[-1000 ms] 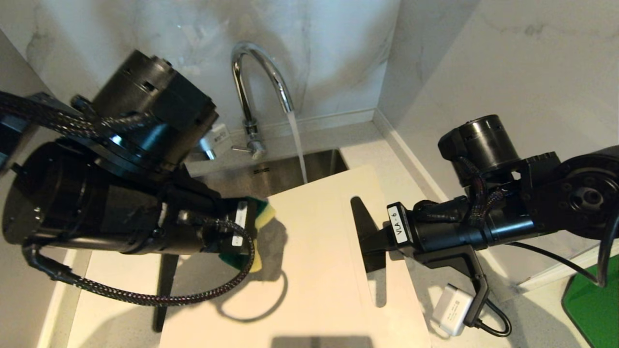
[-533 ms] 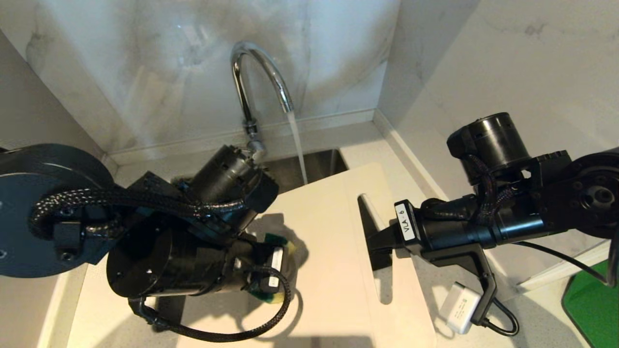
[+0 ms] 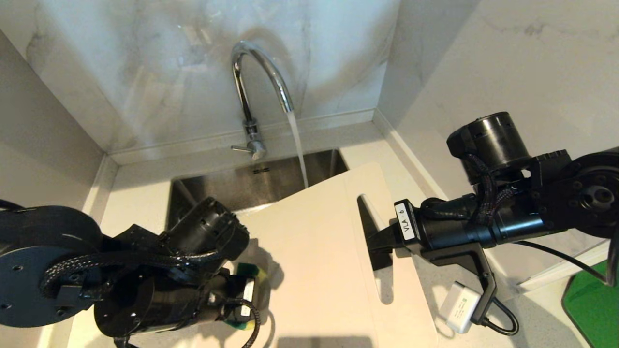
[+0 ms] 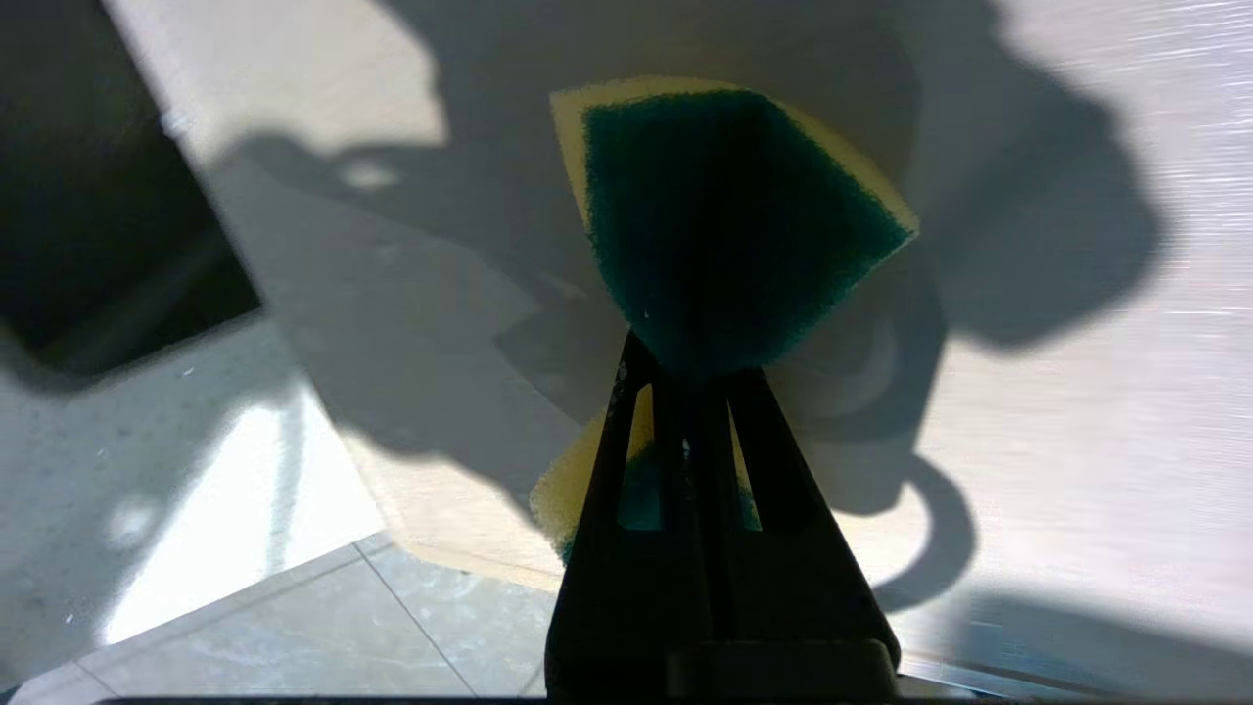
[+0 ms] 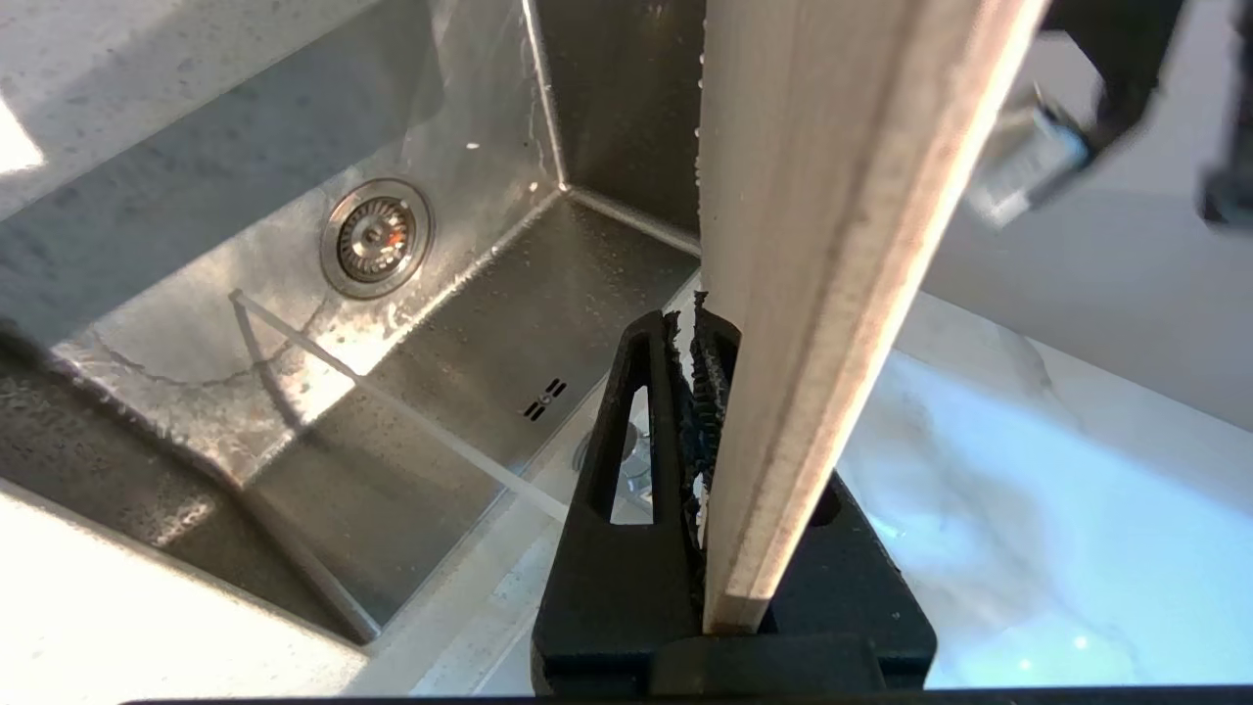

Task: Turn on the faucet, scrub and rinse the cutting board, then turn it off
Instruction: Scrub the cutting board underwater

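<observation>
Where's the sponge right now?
In the head view it is low on the left, the sponge pinched in the left tool against the cutting board's near-left part.

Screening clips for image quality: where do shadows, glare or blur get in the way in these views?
Head view: left arm casts a shadow on the cutting board; faucet sharp. Left wrist view: sponge backlit and dark, with streaky blur at one edge. Right wrist view: glare on the sink floor and counter; the board's edge is close and soft.
</observation>
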